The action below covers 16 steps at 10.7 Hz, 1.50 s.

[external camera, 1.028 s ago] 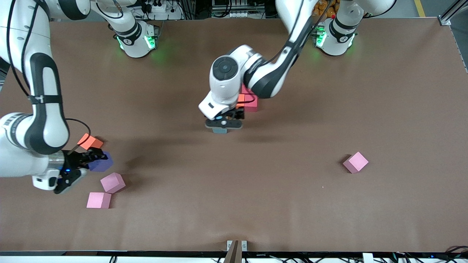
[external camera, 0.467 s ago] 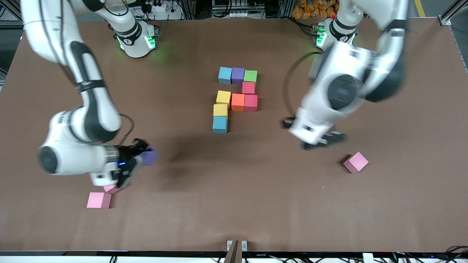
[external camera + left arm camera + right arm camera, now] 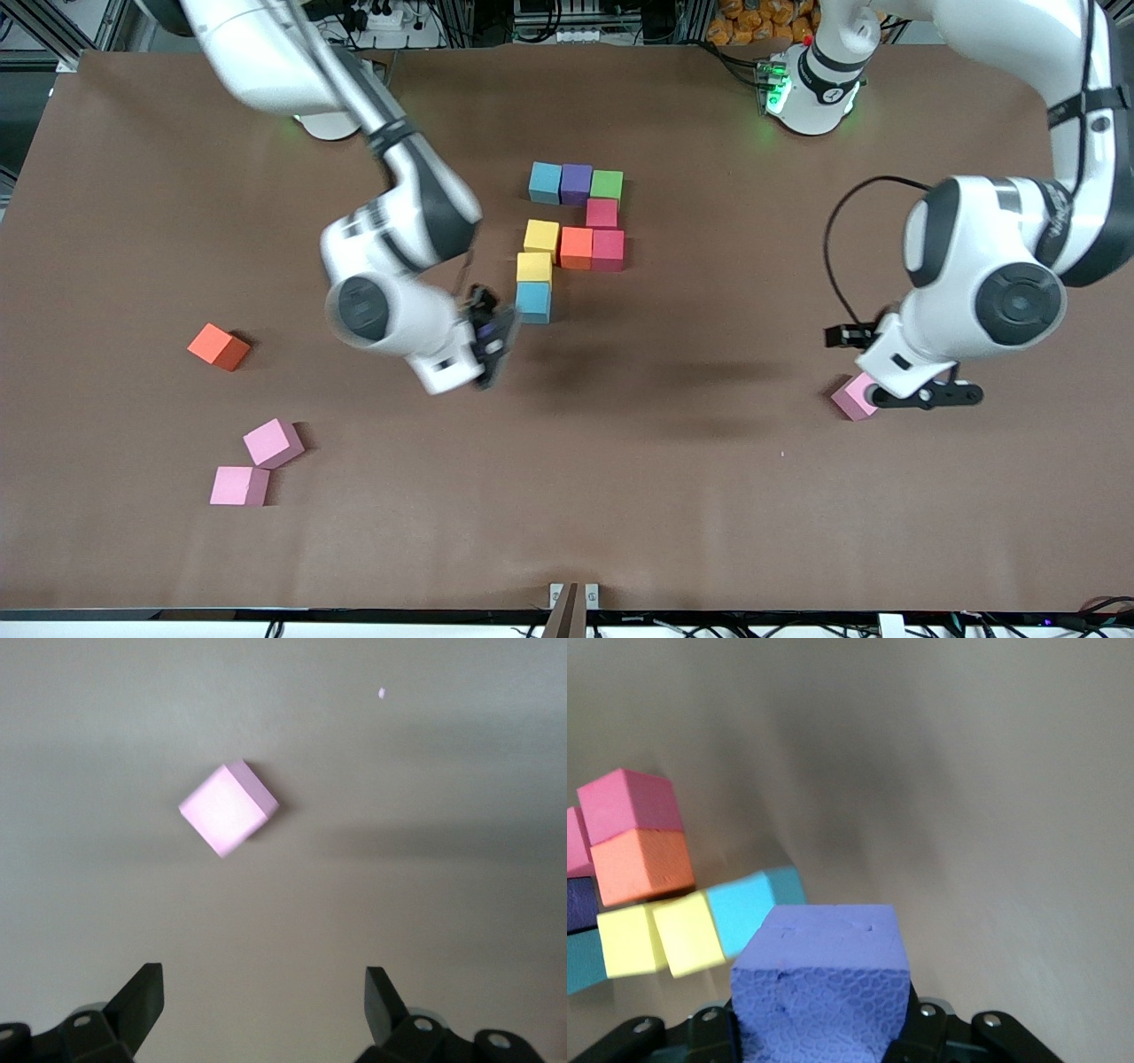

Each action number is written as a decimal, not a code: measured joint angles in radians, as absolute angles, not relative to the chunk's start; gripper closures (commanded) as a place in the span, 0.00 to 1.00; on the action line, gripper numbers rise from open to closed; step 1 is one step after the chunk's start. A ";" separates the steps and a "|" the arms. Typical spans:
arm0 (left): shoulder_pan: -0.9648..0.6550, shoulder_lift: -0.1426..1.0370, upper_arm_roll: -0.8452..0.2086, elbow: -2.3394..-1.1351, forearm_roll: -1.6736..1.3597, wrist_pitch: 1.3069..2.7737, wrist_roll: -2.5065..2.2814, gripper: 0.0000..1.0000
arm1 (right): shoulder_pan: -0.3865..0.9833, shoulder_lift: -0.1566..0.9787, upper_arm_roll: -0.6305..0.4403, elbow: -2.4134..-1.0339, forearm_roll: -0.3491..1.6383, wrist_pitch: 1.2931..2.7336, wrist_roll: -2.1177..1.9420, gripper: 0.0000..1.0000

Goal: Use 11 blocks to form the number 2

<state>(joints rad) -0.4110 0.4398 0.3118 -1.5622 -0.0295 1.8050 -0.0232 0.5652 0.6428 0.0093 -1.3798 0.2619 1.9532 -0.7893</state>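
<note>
The number 2 point(image 3: 571, 239) stands partly built near the middle of the bench point(image 3: 673, 496): a top row of light blue, purple and green cubes, a crimson cube under the green, then yellow, orange and crimson, then a second yellow cube with a light blue cube point(image 3: 533, 302) below it at the digit's six o'clock end. We judge two cubes of the bottom row are missing, at three o'clock of that light blue cube.

The right end effector point(image 3: 489, 341) hangs just at eight o'clock of the light blue cube, its jaws closed on a purple block point(image 3: 821, 979). To do this step well, we should carry it round to the open slot beside the light blue cube, square its faces to the row, lower it straight and release only once it sits flat, so no neighbour is nudged.

The left end effector point(image 3: 926, 396) hovers with jaws wide and empty over a pink block point(image 3: 853, 398) toward the left arm's end. That cube lies turned against the jaws, so we should rotate the wrist before descending.
</note>
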 measured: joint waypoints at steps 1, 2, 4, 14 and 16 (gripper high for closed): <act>-0.385 0.433 0.311 -1.630 -0.023 1.897 0.062 0.00 | 0.619 0.645 0.008 -1.390 0.233 1.989 -0.788 0.76; -0.367 0.425 0.311 -1.688 -0.011 1.971 0.146 0.00 | 0.664 0.647 0.008 -1.407 0.212 2.032 -0.788 0.78; -0.342 0.416 0.311 -1.763 0.013 2.082 0.311 0.00 | 0.734 0.655 0.007 -1.466 0.191 2.151 -0.788 0.80; -0.325 0.425 0.309 -1.954 0.018 2.358 0.514 0.00 | 0.820 0.697 -0.005 -1.614 0.137 2.348 -0.791 0.81; -0.325 0.434 0.309 -1.954 0.018 2.398 0.514 0.00 | 0.820 0.703 -0.015 -1.616 0.137 2.354 -0.791 0.81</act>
<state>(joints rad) -0.3247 0.4340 0.3086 -1.9541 0.0179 2.3985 0.5136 0.8203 0.7032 -0.0152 -1.6159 0.1366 2.3543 -0.7905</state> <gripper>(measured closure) 0.000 0.410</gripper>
